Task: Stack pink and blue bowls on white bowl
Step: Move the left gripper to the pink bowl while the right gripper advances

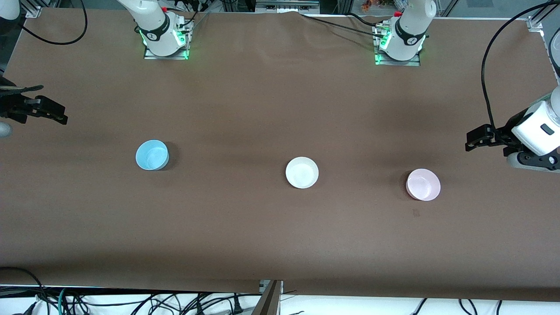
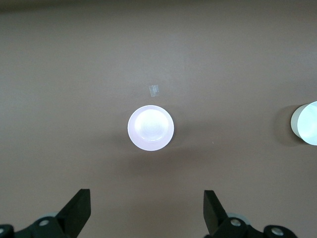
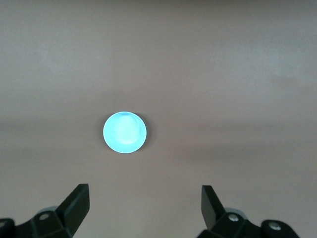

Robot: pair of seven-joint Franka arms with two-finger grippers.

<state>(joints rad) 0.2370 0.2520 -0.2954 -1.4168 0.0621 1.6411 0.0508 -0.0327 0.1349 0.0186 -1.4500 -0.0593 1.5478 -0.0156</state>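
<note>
Three small round bowls stand upright and empty on the brown table, approx. in one row, well apart from each other. The white bowl [image 1: 302, 172] is in the middle, plain and glossy. The blue bowl [image 1: 152, 155] is toward the right arm's end, light sky-blue, a bit farther from the front camera vs. the white one. The pink bowl [image 1: 423, 184] is toward the left arm's end, pale pink, slightly nearer to the front camera. No bowl is stacked yet.
</note>
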